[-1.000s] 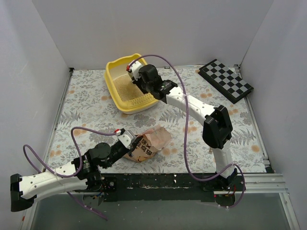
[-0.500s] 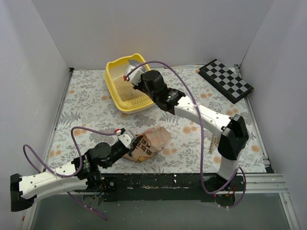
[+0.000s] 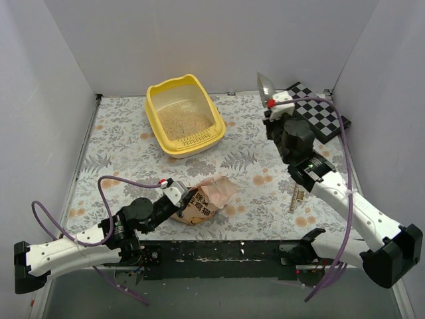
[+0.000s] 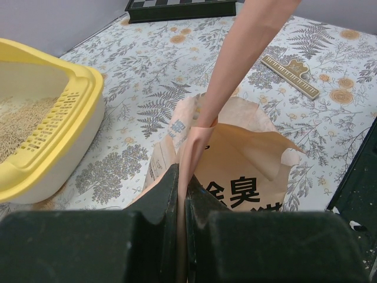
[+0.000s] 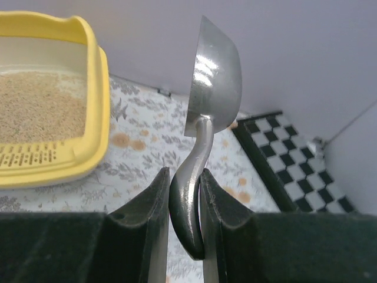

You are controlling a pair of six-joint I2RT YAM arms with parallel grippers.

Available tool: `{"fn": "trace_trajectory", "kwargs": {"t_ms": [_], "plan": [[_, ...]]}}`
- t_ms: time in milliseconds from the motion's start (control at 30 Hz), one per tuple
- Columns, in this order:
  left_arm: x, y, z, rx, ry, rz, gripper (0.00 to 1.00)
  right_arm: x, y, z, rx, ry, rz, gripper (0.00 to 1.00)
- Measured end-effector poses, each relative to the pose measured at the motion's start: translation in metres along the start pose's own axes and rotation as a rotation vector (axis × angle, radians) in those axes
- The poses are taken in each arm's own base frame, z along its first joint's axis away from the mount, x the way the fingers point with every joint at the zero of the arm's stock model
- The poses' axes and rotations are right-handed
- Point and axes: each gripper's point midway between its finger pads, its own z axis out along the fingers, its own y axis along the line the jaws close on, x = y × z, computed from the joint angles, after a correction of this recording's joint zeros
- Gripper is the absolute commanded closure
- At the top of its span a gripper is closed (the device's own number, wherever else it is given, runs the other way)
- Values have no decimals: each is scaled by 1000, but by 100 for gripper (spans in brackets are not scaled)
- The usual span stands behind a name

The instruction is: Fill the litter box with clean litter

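The yellow litter box (image 3: pixel 153 101) (image 4: pixel 94 88) (image 5: pixel 101 71) stands at the back of the table, with pale beige clean litter (image 3: pixel 181 121) (image 5: pixel 35 106) spread in it. My right gripper (image 3: pixel 273 105) (image 5: pixel 184 177) is shut on the handle of a silver metal scoop (image 3: pixel 266 84) (image 5: pixel 213 76), held up at the back right, well away from the box. My left gripper (image 3: pixel 178 195) (image 4: pixel 182 177) is shut on the top edge of the orange-pink litter bag (image 3: pixel 206 199) (image 4: pixel 247 171) near the front of the table.
A black-and-white checkered board (image 3: pixel 317 114) (image 5: pixel 294 159) lies at the back right to the right of the scoop. A small brown ruler-like piece (image 3: pixel 295 197) (image 4: pixel 293 75) rests on the floral cloth to the right of the bag. White walls close in three sides.
My right arm has swung the scoop out of the litter box and far to the right, just short of the checkered board. The left gripper and the bag have not moved.
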Motion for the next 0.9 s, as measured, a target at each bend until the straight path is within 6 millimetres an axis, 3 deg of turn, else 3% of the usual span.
{"fn": "trace_trajectory", "kwargs": {"t_ms": [167,300,400,633,900], "plan": [[0,0,0,0,0,3,100,94,-46,-13,94,98,285,99],[1,0,0,1,4,5,100,162,-39,-21,87,169,525,99],[3,-1,2,3,11,10,100,194,-28,-27,70,180,707,99],[5,-3,5,10,20,18,100,243,-11,-34,22,157,1115,99],[8,-6,7,22,30,26,100,244,9,-21,-114,159,1387,99]]}}
